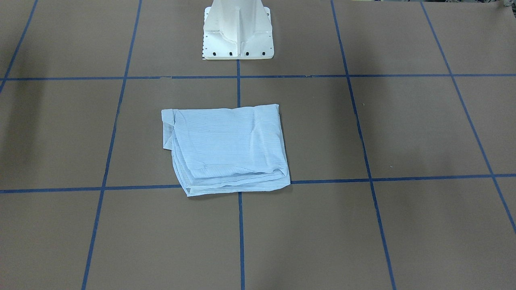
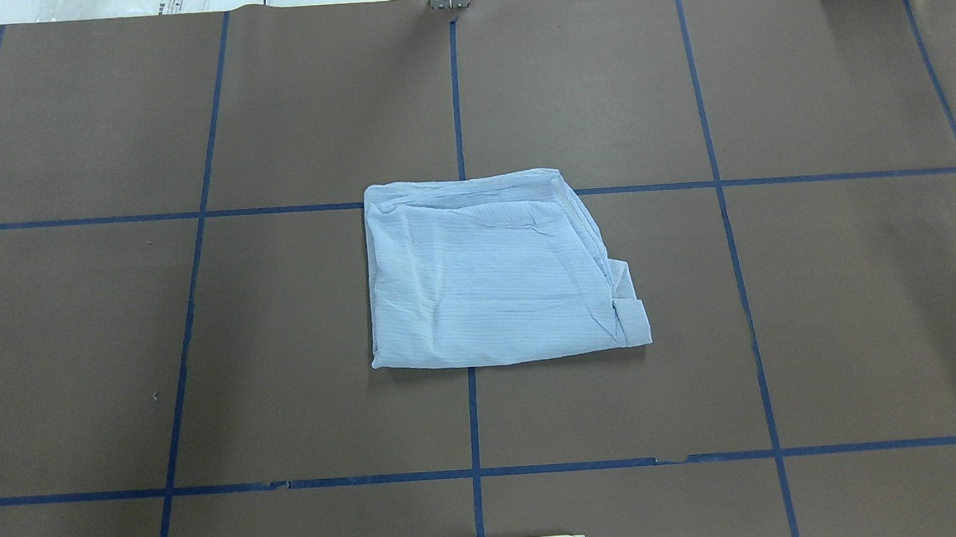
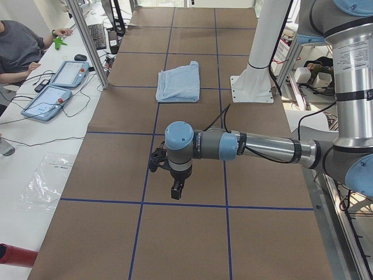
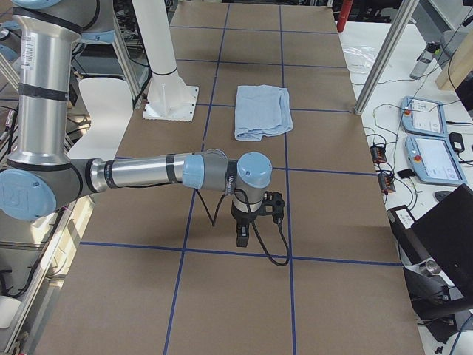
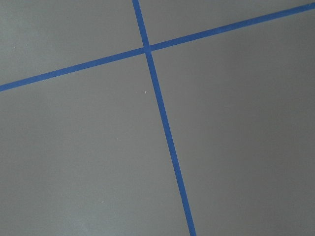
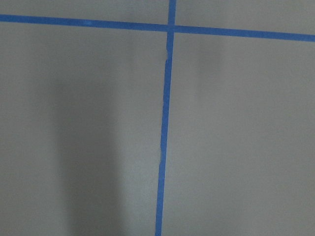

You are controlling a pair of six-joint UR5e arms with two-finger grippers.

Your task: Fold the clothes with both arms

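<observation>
Brown paper covers the table [image 2: 846, 321], which is divided into rectangles by blue tape lines [image 2: 454, 95]. The shirt [image 2: 495, 272] lies at the table centre, folded into a compact, roughly rectangular stack. Its far edge covers a tape crossing, and it sits in front of the white pedestal base [image 1: 238, 36]. Stacked layer edges show along the side away from the robot.

The left arm [image 3: 262, 149] extends horizontally over one table end, well apart from the shirt. The left gripper [image 3: 176, 189] points down above bare paper. The right arm [image 4: 140, 174] extends likewise over the opposite end, with the right gripper [image 4: 242, 235] pointing down. Jaw spacing cannot be told for either gripper.
</observation>
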